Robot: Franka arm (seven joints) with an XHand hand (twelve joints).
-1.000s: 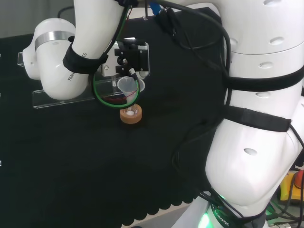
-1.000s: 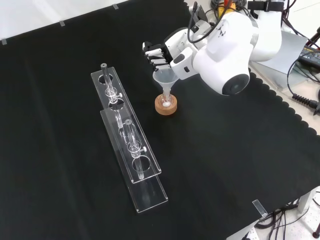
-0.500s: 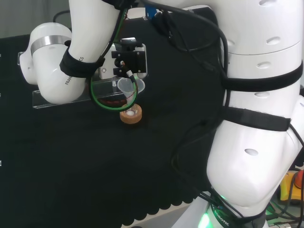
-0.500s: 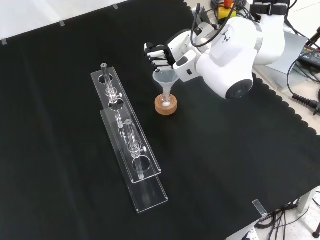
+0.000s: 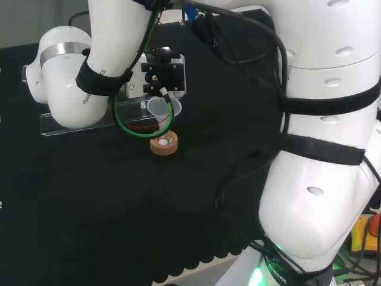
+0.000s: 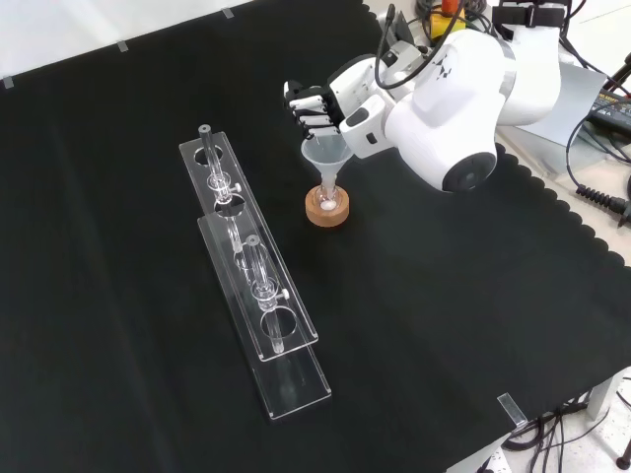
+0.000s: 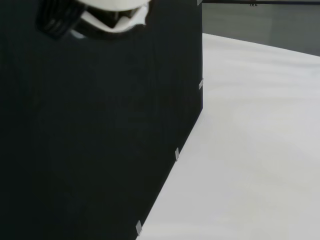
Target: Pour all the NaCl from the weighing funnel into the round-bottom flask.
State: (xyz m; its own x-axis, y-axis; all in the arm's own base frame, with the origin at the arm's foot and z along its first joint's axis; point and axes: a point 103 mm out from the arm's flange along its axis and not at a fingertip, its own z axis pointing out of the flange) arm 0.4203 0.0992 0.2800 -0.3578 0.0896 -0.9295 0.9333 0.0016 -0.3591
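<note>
In the front view we see the black and white hand (image 6: pixel 317 106) at the end of the white robot arm (image 6: pixel 449 99), its fingers above a clear plastic weighing funnel (image 6: pixel 324 160). The funnel stands upright with its narrow stem pointing down into the neck of a small clear round-bottom flask (image 6: pixel 327 200), which sits in a tan cork ring stand (image 6: pixel 326 209) on the black cloth (image 6: pixel 118 345). A speck of white shows inside the flask; we cannot tell whether any remains in the funnel.

To the left of the flask in this view stands a long clear plastic rack with an upper and a lower plate, with pieces of clear glassware standing in its holes; we cannot count them surely.

In the head view the hand (image 5: pixel 164 76) is just above the funnel (image 5: pixel 159 108), and the cork ring stand (image 5: pixel 164 145) lies directly beneath. The rack is beyond, partly behind the arm's link.

The wrist view looks across the black cloth (image 7: pixel 90 150) to its edge, with a white part of the hand (image 7: pixel 107 10) close by.
</note>
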